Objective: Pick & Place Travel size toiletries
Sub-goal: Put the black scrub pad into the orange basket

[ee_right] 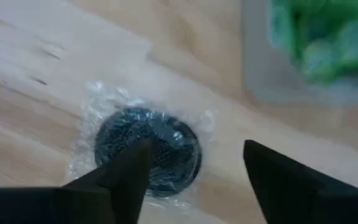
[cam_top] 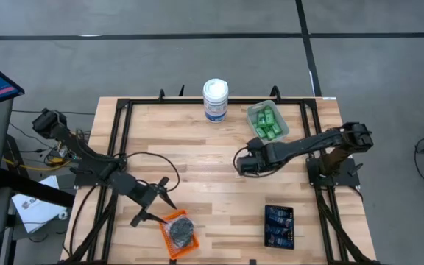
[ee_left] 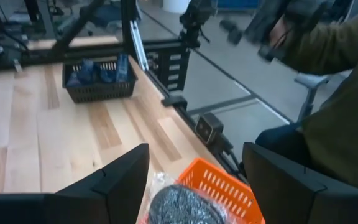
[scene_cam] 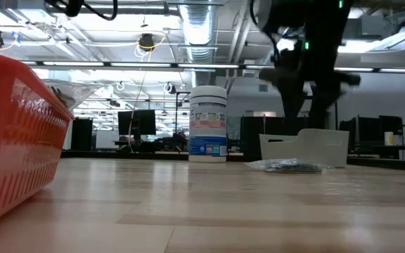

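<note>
A round dark grey puck in clear wrap (ee_right: 151, 152) lies flat on the wooden table, also seen in the low view (scene_cam: 290, 166). My right gripper (ee_right: 197, 177) hovers open over it, fingers pointing down, near the clear tray of green bottles (cam_top: 267, 121). My left gripper (cam_top: 157, 202) stands open beside the orange tray (cam_top: 169, 237). That tray holds a grey puck (ee_left: 179, 210), which shows between the fingers. Blue tubes fill a black tray (cam_top: 278, 224).
A tall white canister with a blue label (cam_top: 216, 99) stands at the table's far edge. A black metal frame (cam_top: 124, 118) runs around the tabletop. A person in a dark green sleeve (ee_left: 340, 112) sits beyond the table's near edge.
</note>
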